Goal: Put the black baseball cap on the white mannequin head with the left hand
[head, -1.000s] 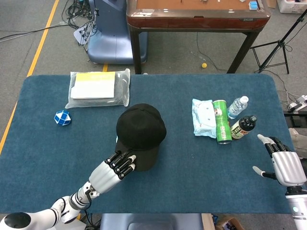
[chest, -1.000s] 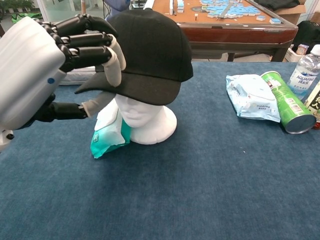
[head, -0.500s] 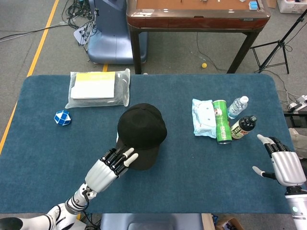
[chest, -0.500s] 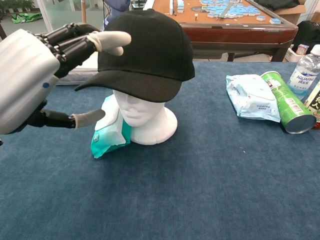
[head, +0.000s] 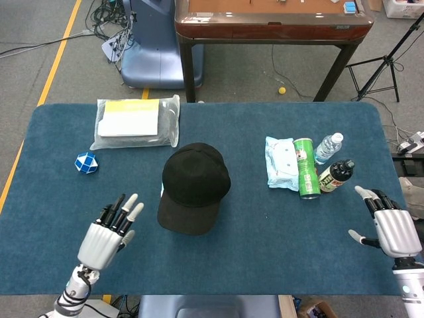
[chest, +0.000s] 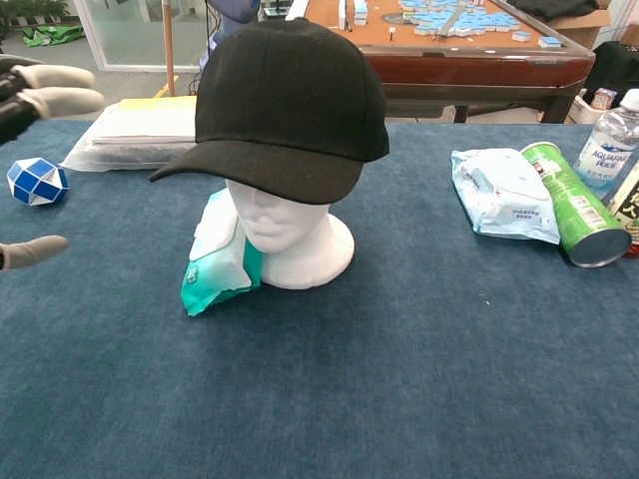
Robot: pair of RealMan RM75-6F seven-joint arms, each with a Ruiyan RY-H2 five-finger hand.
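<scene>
Fingers of the left hand (head: 106, 237) are spread and straight, holding nothing, over the blue tablecloth (head: 53, 218) near the front edge of the table; in the chest view only its fingertips (chest: 55, 90) show at the left border. From this hand the black baseball cap (head: 194, 184) lies forward and to the right, apart from it with bare cloth between. The cap sits on the white mannequin head (chest: 285, 238), crown up and brim (chest: 255, 170) pointing toward the robot and slightly to its left, low over the face. Its long axis runs front to back, roughly in line with the left forearm. The left hand is much nearer the cap than the right hand (head: 391, 228), which rests open with fingers spread at the far right edge of the table, well apart from everything central. A teal wet-wipe pack (chest: 218, 261) leans against the mannequin's base on its left side. Judging from how things lie, the placing looks done; if any adjustment is wanted, the left hand would reach forward-right to the brim. Further out are a blue-and-white puzzle ball (head: 86, 162), a bagged yellow packet (head: 136, 121), and on the right a green can (head: 306, 168).
</scene>
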